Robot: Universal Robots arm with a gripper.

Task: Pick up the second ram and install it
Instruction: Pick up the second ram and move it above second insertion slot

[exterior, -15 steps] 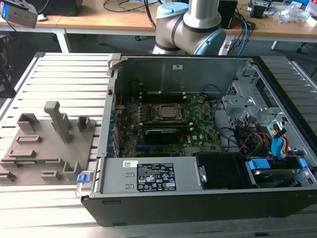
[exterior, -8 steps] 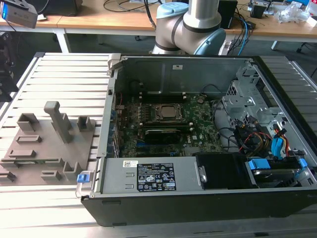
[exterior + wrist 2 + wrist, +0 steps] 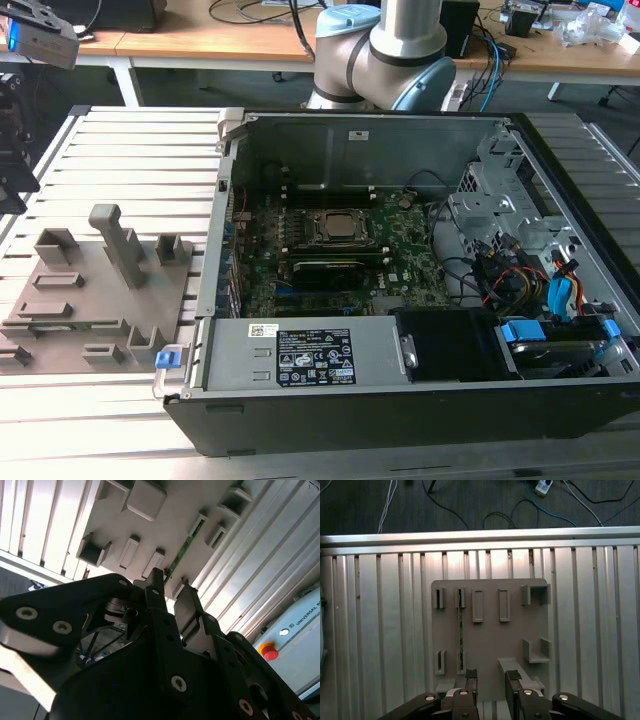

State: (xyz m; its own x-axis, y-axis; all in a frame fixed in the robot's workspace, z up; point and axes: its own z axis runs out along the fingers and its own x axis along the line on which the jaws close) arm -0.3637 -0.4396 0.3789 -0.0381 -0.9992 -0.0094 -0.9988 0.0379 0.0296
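End effector (image 3: 492,674) spread, nothing between its fingers, hovers over one edge of the grey holder plate (image 3: 490,635) on the slatted worktop (image 3: 380,630). Second ram (image 3: 460,630) stands on edge in the plate's second slot pair in from a side edge, clear of the fingers. Open computer case (image 3: 400,420) sits beside the plate.

Ram (image 3: 460,635) in fixture (image 3: 490,640) slots; fixture beside PC case (image 3: 400,405).

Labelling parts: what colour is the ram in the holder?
The second ram is green; first wrist view.
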